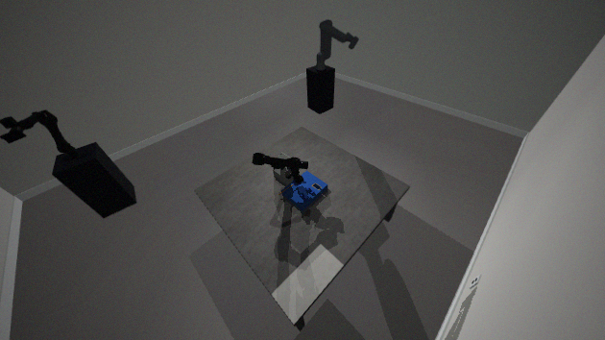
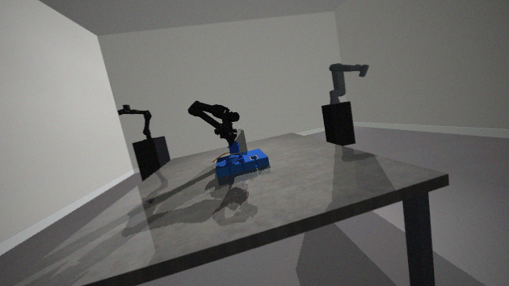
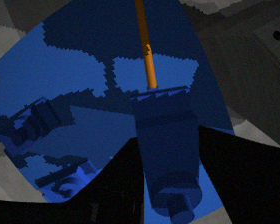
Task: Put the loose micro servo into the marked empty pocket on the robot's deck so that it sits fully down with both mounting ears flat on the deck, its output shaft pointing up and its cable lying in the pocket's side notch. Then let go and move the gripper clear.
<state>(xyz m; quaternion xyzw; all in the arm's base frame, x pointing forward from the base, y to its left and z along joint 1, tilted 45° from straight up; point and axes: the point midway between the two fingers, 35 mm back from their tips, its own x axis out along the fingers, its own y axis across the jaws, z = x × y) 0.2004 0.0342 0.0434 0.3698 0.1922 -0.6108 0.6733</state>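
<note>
The loose servo point(image 2: 234, 148) point(image 3: 167, 117) is a blue block with an orange cable point(image 3: 150, 70) point(image 2: 220, 155) trailing from its far end. My gripper point(image 1: 299, 181) point(image 2: 233, 142) point(image 3: 167, 139) is shut on the servo, one black finger on each side. In the wrist view its round boss and output shaft are at the bottom, towards the camera. The servo shows above the blue deck point(image 1: 309, 178) point(image 2: 261, 153) point(image 3: 66, 60). The marked empty pocket point(image 1: 317, 185) point(image 2: 254, 157) is a dark, light-outlined rectangle, to the right of the gripper in the top and exterior views; the wrist view hides it.
Two other servos point(image 3: 38, 122) point(image 3: 73, 181) show on the deck's left in the wrist view. A grey upright panel point(image 2: 243, 139) stands behind the deck. The deck is on a grey table point(image 1: 240, 192) point(image 2: 307, 178). Two other arms stand on dark pedestals point(image 1: 321, 88) point(image 1: 93, 180) off the table.
</note>
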